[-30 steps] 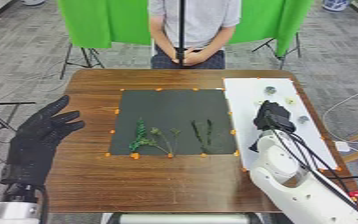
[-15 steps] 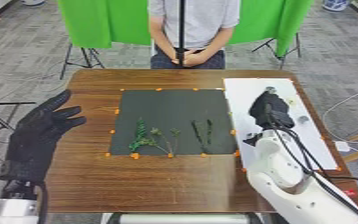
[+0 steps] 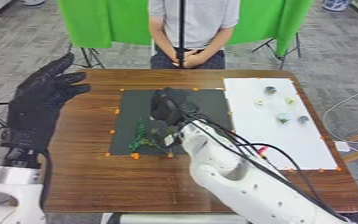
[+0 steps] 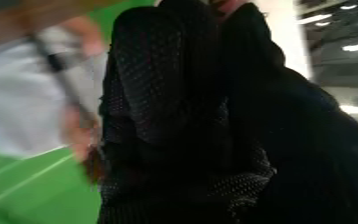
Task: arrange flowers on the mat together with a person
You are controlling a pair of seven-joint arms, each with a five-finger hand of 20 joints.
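Black fabric filled out the right hand (image 3: 168,106), which in the head view had just crossed from the white sheet (image 3: 309,145) to the far part of the dark mat (image 3: 135,107). That shift put it over the working area, so it probably marked the passage from choosing a flower to laying one down. Whether it was wide, narrow or gripping something, I could not tell. The left hand (image 3: 44,95), a little higher than before, was wide, its fingers straight and thumb apart, holding nothing beside the table (image 3: 95,187), brown and glossy with a visible wood grain. On the near left of the mat lay a dense, feathery green sprig (image 3: 141,134), with a thin, forked branch (image 3: 170,139) just beside it. Small, rounded flower heads (image 3: 283,118), pale, yellowish and grey, sat scattered on the smooth sheet, likely awaiting their turn.

In the right wrist view, the glove showed a fine, dotted knit, ribbed in places, before smooth green cloth (image 4: 33,195). At its far end was a small pinkish patch (image 4: 225,6), perhaps a petal, though too little of it showed to be sure
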